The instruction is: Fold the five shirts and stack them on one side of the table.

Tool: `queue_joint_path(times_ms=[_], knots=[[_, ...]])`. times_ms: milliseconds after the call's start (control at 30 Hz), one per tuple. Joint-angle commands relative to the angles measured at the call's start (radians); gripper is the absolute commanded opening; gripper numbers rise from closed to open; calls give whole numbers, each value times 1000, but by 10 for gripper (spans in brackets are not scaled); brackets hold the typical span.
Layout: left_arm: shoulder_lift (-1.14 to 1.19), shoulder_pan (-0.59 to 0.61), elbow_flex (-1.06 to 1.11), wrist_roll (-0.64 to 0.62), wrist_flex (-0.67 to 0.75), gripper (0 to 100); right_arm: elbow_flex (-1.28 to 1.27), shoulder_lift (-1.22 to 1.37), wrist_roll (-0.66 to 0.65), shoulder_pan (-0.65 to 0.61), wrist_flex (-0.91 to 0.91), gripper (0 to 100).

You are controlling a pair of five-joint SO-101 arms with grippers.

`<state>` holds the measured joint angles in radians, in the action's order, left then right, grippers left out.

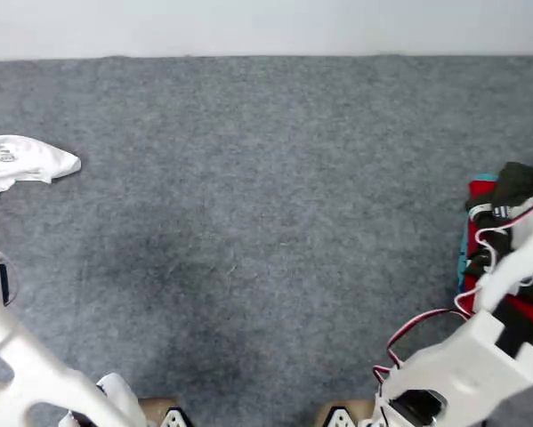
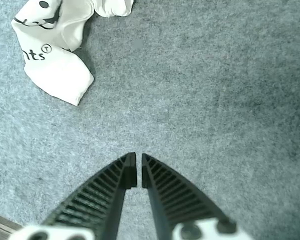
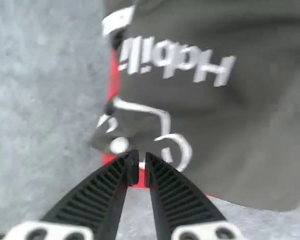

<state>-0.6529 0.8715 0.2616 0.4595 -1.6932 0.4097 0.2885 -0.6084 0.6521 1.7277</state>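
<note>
A crumpled white shirt [image 1: 21,165] with dark print lies at the table's left edge. It also appears in the left wrist view [image 2: 57,45], a short way ahead of my left gripper [image 2: 138,172]. That gripper is shut and hangs over bare grey felt. At the right edge sits a stack: a dark grey shirt [image 3: 215,90] with white print on top, a red shirt [image 1: 481,189] under it, and a teal layer [image 1: 463,258] below. My right gripper [image 3: 138,170] is shut just above the stack's near edge, with nothing seen between its fingers.
Grey felt [image 1: 266,222] covers the whole table up to a pale wall at the back. The left arm [image 1: 26,374] stands at the front left corner. The right arm [image 1: 480,356] leans over the stack at the right.
</note>
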Motion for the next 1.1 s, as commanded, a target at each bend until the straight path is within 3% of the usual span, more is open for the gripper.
queue_joint_path(times_ms=[0, 200, 800, 967, 1067], knots=[[-28, -5, -4, 5, -15, 29, -72, 22, 17, -41, -33, 28], [-28, -5, -4, 3, -15, 29, -226, 124, 61, -99, -173, 28], [-124, -28, -2, 43, -11, 34, -264, -406, 60, -114, 65, 28], [-17, 0, -2, 97, 12, 92, -393, -498, 57, -119, 65, 28], [130, 91, -10, 100, 120, 114, -473, -562, 55, -119, 65, 28]])
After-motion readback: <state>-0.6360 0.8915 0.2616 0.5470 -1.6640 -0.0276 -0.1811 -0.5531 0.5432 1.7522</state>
